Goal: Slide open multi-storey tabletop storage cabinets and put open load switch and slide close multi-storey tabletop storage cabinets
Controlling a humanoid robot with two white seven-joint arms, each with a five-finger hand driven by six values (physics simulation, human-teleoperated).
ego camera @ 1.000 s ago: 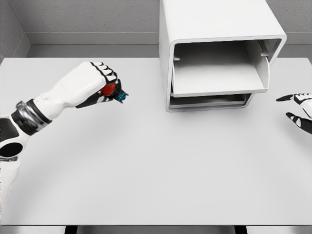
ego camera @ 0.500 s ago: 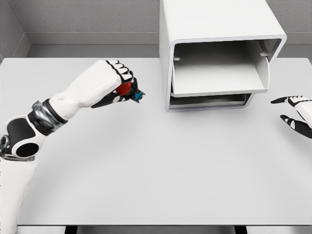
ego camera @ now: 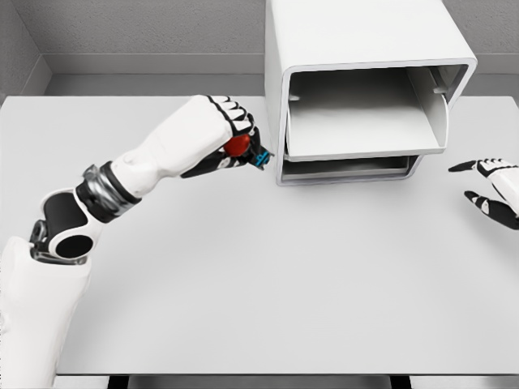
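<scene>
Two hands in view | my left hand (ego camera: 217, 130) clenched around the red and blue load switch (ego camera: 246, 149), just left of the cabinet (ego camera: 357, 49), upper drawer (ego camera: 365, 121) open | my right hand (ego camera: 493, 188) spread, empty, above the table (ego camera: 259, 284).

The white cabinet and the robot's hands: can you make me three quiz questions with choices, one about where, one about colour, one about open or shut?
1. Where is the small red and blue load switch?
A. in the left hand
B. on the white table
C. in a drawer

2. What colour is the boxy white storage cabinet?
A. red
B. white
C. black

3. How is the cabinet's upper drawer?
A. slid open
B. shut
C. missing

Answers: 1 A, the fingers are curled around it; 2 B, its whole shell is white; 3 A, its tray sticks out and shows its floor. The right hand waits open.
</scene>
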